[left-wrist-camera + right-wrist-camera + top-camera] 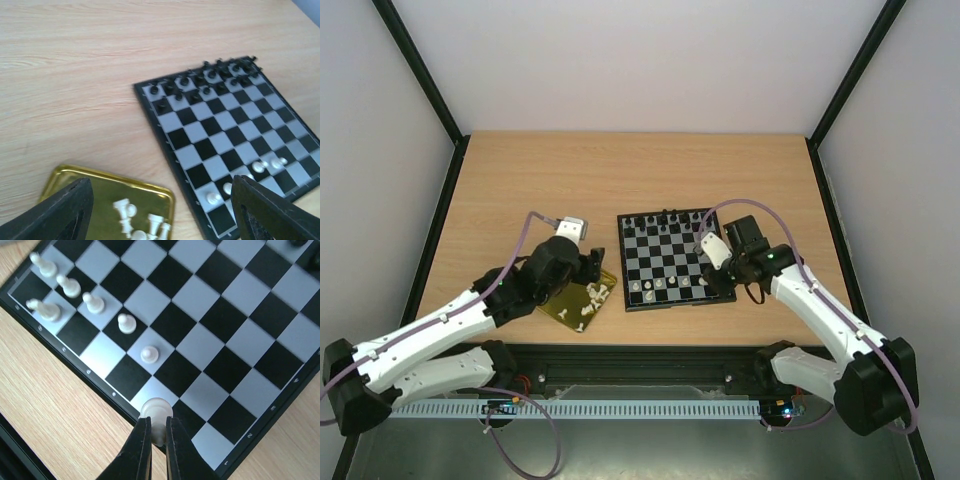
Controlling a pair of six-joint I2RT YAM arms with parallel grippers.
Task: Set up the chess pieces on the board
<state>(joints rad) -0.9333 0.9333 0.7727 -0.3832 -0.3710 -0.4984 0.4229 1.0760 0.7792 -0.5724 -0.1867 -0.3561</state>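
While above the board (200, 330), right end effector (156, 429) tight around white chess piece (156, 409)

Wooden table (620, 170) — board (672, 258) near centre, gold tray (560, 306) just left of it, near front edge

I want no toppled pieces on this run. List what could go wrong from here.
1. The white piece pinched in the right fingers sits right at the rim of the board. If it is released off-centre, it may tip or end up on the rim.
2. The nearest pawn stands close by, so the fingers could knock it as they open.
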